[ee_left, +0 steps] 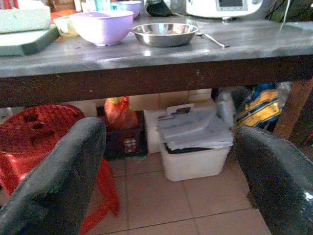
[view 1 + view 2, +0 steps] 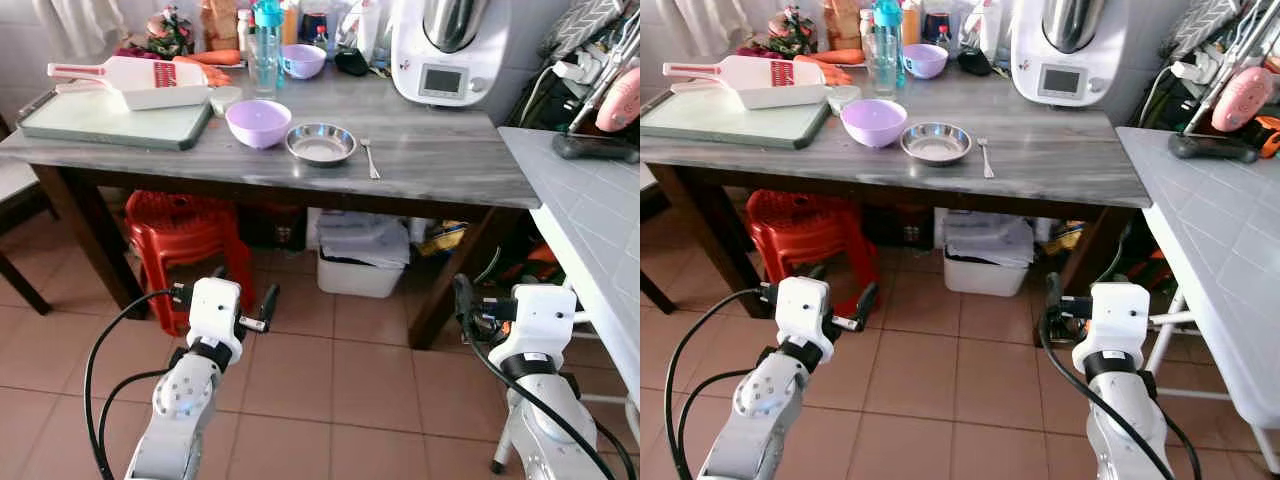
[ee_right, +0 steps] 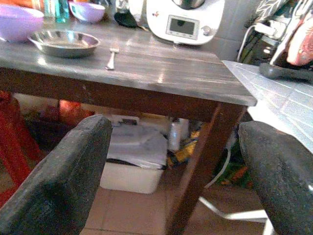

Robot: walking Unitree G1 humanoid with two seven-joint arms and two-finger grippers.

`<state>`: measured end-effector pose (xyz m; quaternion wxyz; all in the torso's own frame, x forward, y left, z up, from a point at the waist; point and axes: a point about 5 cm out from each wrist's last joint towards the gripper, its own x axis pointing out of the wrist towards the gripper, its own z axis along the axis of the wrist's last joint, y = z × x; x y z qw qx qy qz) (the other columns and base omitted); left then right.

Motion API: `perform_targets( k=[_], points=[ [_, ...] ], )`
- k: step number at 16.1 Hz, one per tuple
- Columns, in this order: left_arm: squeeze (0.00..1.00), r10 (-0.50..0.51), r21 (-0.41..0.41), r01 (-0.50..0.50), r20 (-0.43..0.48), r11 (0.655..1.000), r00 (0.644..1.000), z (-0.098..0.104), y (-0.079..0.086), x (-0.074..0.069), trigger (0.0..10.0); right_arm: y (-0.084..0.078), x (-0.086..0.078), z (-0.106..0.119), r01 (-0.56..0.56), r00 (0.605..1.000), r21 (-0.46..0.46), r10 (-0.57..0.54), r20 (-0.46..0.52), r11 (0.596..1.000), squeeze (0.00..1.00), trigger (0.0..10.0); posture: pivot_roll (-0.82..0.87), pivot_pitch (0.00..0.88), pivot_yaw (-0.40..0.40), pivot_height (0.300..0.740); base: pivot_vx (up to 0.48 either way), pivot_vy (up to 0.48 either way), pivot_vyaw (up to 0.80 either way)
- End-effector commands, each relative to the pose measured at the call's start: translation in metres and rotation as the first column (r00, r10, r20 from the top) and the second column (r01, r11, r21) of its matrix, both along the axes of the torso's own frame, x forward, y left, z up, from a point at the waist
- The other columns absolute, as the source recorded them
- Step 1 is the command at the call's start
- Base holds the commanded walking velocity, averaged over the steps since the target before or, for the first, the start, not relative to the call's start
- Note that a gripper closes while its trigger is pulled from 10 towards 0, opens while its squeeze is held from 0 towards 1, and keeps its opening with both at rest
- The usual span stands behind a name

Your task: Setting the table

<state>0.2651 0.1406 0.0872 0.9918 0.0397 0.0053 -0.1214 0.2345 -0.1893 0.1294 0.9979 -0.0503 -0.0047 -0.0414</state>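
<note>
Two grippers, left gripper [image 2: 222, 300] and right gripper [image 2: 490, 300], fingers spread, in front of table [image 2: 440, 165] edge

No legible text, brand or number: the kitchen machine's display [image 2: 441, 80] is too small to read, and bottle labels [image 2: 265, 40] at the table's back are blurred.

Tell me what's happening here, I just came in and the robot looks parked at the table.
Nothing is being handled yet. The robot stands facing the grey table, with the left gripper and right gripper both open and empty, held in front of the table's edge. On the table sit a purple bowl, a steel plate beside it and a fork to the plate's right, none of them touched.
</note>
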Motion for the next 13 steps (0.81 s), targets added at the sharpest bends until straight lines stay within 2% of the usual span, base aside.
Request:
perform_targets(
  k=[1,3,11,13],
  points=[
    [0.0,-0.016,0.009,0.016,0.006,1.0,1.0,0.0014,-0.0015,0.0027,10.0,-0.0004,0.0009,0.0017,0.006,1.0,-0.006,-0.006,0.009,1.0,0.0,10.0,-0.04,0.01,-0.022,0.74,0.0,0.0,0.0],
    [0.0,-0.029,0.012,0.029,0.006,1.0,1.0,0.0025,-0.0033,0.0047,10.0,0.0012,0.0004,0.0019,-0.009,0.999,0.067,0.006,0.05,0.998,0.0,10.0,-0.03,0.007,-0.014,0.74,0.0,0.0,0.0],
    [0.0,-0.041,0.009,0.041,-0.002,0.999,0.999,0.0025,-0.0055,0.0051,10.0,0.0001,0.0019,0.0027,-0.04,0.998,0.046,0.038,0.051,0.998,0.0,10.0,-0.03,0.009,-0.009,0.74,0.0,0.0,0.0],
    [0.0,-0.043,0.008,0.043,-0.002,0.999,0.999,0.003,-0.0064,0.0061,10.0,0.0007,0.0025,0.0016,-0.043,0.998,0.048,0.04,0.047,0.998,0.0,10.0,-0.03,0.008,-0.007,0.74,0.0,-0.292,0.0]
  ],
)
